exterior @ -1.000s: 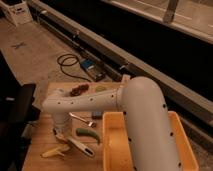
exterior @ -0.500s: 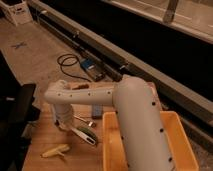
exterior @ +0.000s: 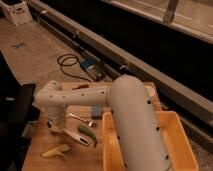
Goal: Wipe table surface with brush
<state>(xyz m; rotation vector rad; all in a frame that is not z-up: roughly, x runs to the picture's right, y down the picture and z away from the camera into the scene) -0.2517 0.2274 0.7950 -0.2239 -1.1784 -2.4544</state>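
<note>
The table surface (exterior: 40,159) is light brown wood at the lower left. My white arm reaches across it from the right. The gripper (exterior: 55,128) points down at the table's left part and is shut on one end of the brush (exterior: 77,137). The brush is a slim white-handled tool lying low over the wood, with its free end pointing right toward the tub. The arm's thick forearm hides the middle of the table.
A yellow banana (exterior: 56,150) lies near the front edge, just below the brush. A small silver spoon (exterior: 80,119) lies behind the brush. A big yellow tub (exterior: 172,131) fills the right side. A black chair (exterior: 17,107) stands at the left edge. Cables (exterior: 70,62) lie on the floor behind.
The brush and gripper have shifted a little away from the front edge, leaving the banana. The arm's elbow is about where it was, still hiding part of the yellow tub.
</note>
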